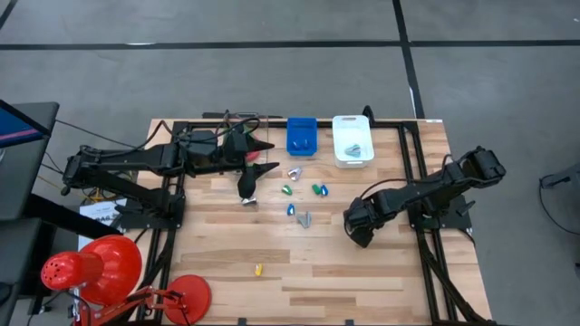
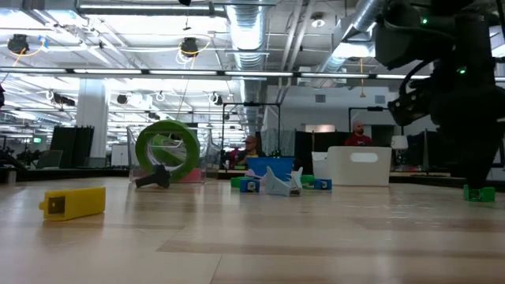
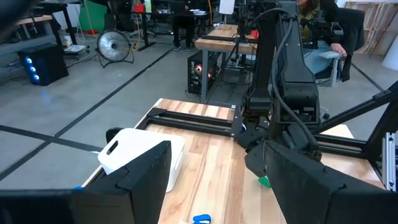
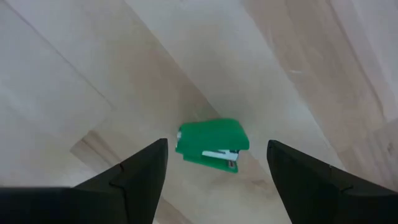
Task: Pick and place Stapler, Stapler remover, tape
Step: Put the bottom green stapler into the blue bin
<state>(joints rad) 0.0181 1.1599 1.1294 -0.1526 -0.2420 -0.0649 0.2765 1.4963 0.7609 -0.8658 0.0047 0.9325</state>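
A small green stapler point(image 4: 211, 144) lies flat on the wooden table. My right gripper point(image 4: 217, 146) points straight down over it, open, with one finger on either side and clear of it. In the high view the right gripper point(image 1: 358, 231) hides the stapler; the low view shows the stapler point(image 2: 479, 193) under the arm. A green tape roll point(image 2: 167, 150) stands on its edge at the far left. My left gripper point(image 1: 265, 156) hangs open and empty above the table's far left part. Small green, blue and silver items point(image 1: 299, 195) lie mid-table.
A blue bin point(image 1: 302, 136) and a white bin point(image 1: 352, 140) stand at the table's far edge. A yellow piece point(image 1: 258, 269) lies toward the near edge. A red lamp point(image 1: 91, 267) stands on the table's near left corner. People sit in the room beyond.
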